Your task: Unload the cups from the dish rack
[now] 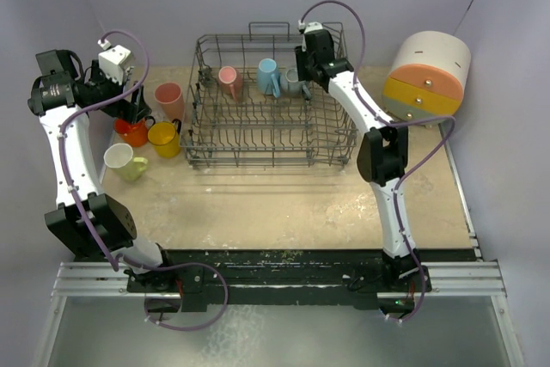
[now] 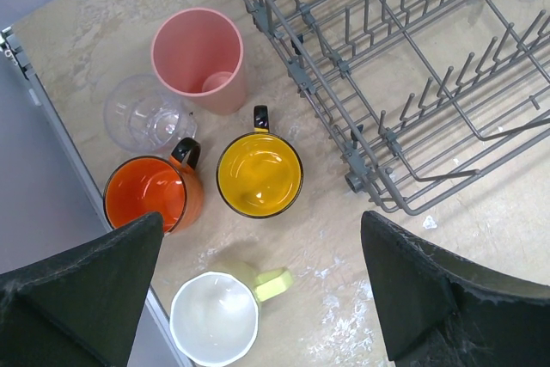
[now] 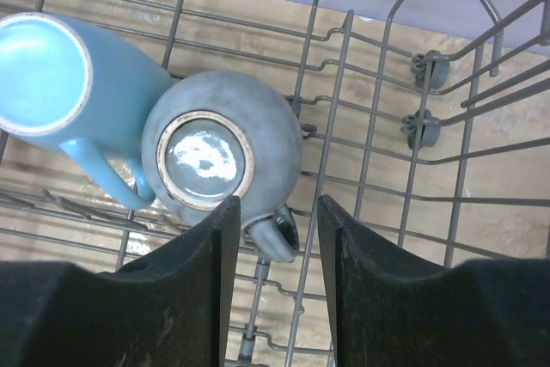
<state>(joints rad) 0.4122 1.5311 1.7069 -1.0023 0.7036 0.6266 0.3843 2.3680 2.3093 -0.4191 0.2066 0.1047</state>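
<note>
The dark wire dish rack (image 1: pixel 268 157) holds a salmon mug (image 1: pixel 229 82), a light blue mug (image 1: pixel 269 75) and a grey mug (image 1: pixel 292 84) along its far side. My right gripper (image 1: pixel 306 73) hangs over the grey mug. In the right wrist view the grey mug (image 3: pixel 222 154) is upside down beside the light blue mug (image 3: pixel 60 75), and my right gripper (image 3: pixel 277 285) is open with the mug's handle between its fingers. My left gripper (image 2: pixel 258 298) is open and empty above a pink tumbler (image 2: pixel 198 58), orange mug (image 2: pixel 150 197), yellow mug (image 2: pixel 258 174) and pale yellow-green mug (image 2: pixel 215 317) on the table.
A clear glass (image 2: pixel 142 113) stands beside the pink tumbler. A round white, orange and yellow drawer box (image 1: pixel 428 72) stands at the far right. The rack's near left corner (image 2: pixel 378 186) lies close to the yellow mug. Walls close the left, back and right.
</note>
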